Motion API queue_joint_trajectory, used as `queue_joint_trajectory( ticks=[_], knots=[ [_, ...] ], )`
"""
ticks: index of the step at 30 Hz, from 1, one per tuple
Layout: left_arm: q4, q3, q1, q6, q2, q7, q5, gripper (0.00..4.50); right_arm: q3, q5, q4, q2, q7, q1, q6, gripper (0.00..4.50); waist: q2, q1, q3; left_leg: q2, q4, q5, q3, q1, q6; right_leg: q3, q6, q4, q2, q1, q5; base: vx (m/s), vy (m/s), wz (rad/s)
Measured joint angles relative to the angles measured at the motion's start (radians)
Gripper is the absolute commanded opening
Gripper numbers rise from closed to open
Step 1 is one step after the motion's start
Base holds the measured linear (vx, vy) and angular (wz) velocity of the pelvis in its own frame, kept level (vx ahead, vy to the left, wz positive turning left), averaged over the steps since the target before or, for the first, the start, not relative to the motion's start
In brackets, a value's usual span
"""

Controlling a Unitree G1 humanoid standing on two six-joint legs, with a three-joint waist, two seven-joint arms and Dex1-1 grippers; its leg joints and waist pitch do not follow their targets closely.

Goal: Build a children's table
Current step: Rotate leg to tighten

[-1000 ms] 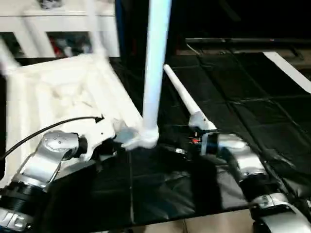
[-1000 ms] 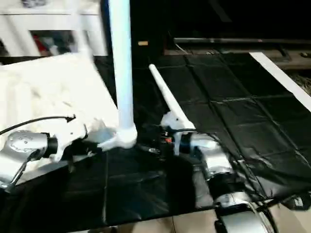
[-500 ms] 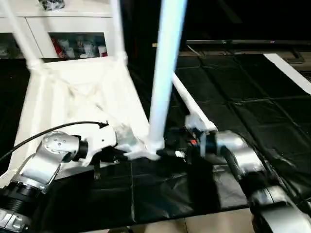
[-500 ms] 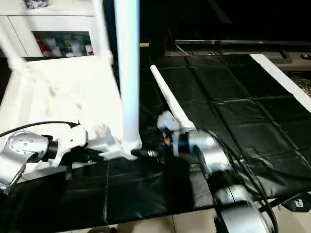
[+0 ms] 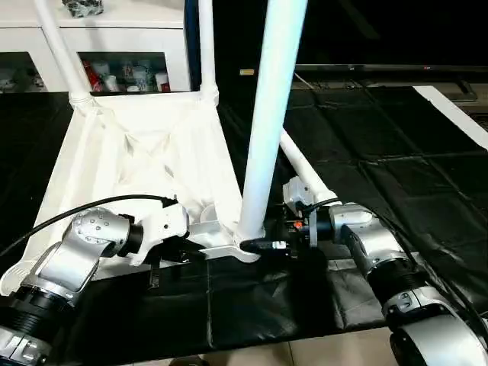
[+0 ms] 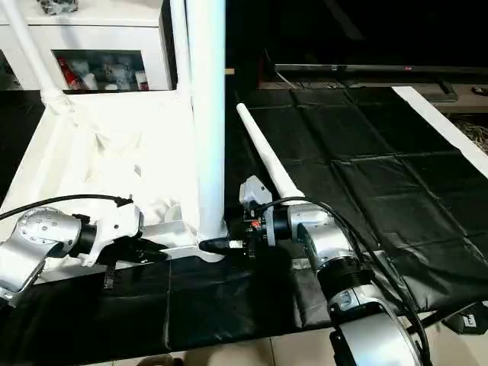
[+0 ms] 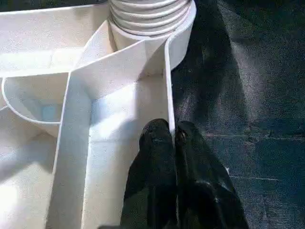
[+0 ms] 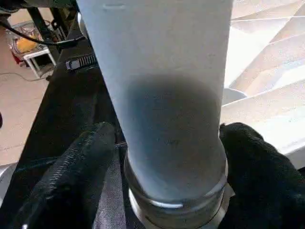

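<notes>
Upside down on the black mat (image 5: pixel 381 137), ribs up: table top (image 5: pixel 137 152), with two far legs (image 5: pixel 57 46) already standing in the corner sockets nearest the cabinet (image 5: pixel 114 30). At the near right corner, a third, upright leg (image 5: pixel 267 137) seated in its socket (image 7: pixel 152 9), the ridged foot visible inside the collar. Clamped flat on the thin rim wall just beside that socket: left gripper (image 7: pixel 172 136), black fingers pressed together with the wall between them. Straddling the base of the upright leg: right gripper (image 8: pixel 167 152), fingers spread wide and lying against both sides of the tube, so judged to be gripping it, though hard to say how firmly. Beyond the right wrist, flat on the mat: loose leg (image 6: pixel 263 156), not yet fitted. Main risk: twisting or pushing the upright leg with too light a hold, letting the smooth tube slip without seating further. Second: pressing off-axis, tilting the tall leg and jamming it crooked in the collar. Third: losing the pinch on the thin wall, letting the top slide or turn on the slick mat instead of resisting. Also possible: nudging the loose leg with the right forearm and rolling it out of reach.
</notes>
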Motion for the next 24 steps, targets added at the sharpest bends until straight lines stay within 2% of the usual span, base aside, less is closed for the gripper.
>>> queue_joint_trajectory(
  ticks=[3, 6, 10, 24],
  knots=[
    [0.000, -0.001, 0.000, -0.002, 0.000, -0.004, 0.000, 0.00, 0.000, 0.000, 0.015, -0.001, 0.002, -0.007, -0.003, 3.32, 0.000, 0.000, 0.000, 0.000, 0.000, 0.000, 0.000, 0.000, 0.000, 0.000, 0.000, 0.000, 0.000, 0.000, 0.000, 0.000, 0.000, 0.00],
    [0.002, -0.002, 0.000, -0.008, 0.001, -0.007, 0.001, 0.00, 0.004, -0.001, 0.018, -0.001, 0.008, -0.011, -0.004, 2.96, 0.000, 0.001, 0.000, 0.000, 0.000, 0.000, 0.000, 0.000, 0.000, 0.000, 0.000, 0.001, 0.000, 0.000, 0.000, 0.000, 0.000, 0.00],
    [0.004, -0.006, -0.001, -0.014, 0.002, -0.009, 0.003, 0.00, 0.008, -0.001, 0.019, -0.001, 0.011, -0.012, -0.005, 2.74, 0.000, 0.001, 0.000, 0.000, 0.001, 0.000, 0.000, 0.000, 0.000, 0.000, 0.000, 0.002, 0.000, 0.000, 0.000, 0.000, 0.000, 0.00],
    [0.025, -0.009, -0.012, -0.022, 0.001, -0.023, 0.003, 0.00, 0.012, -0.007, 0.032, -0.002, 0.026, -0.018, -0.024, 2.67, 0.000, 0.001, -0.001, 0.001, 0.004, 0.000, 0.000, 0.000, 0.000, 0.000, 0.000, 0.004, 0.000, 0.000, 0.000, 0.000, 0.000, 0.00]
  ],
)
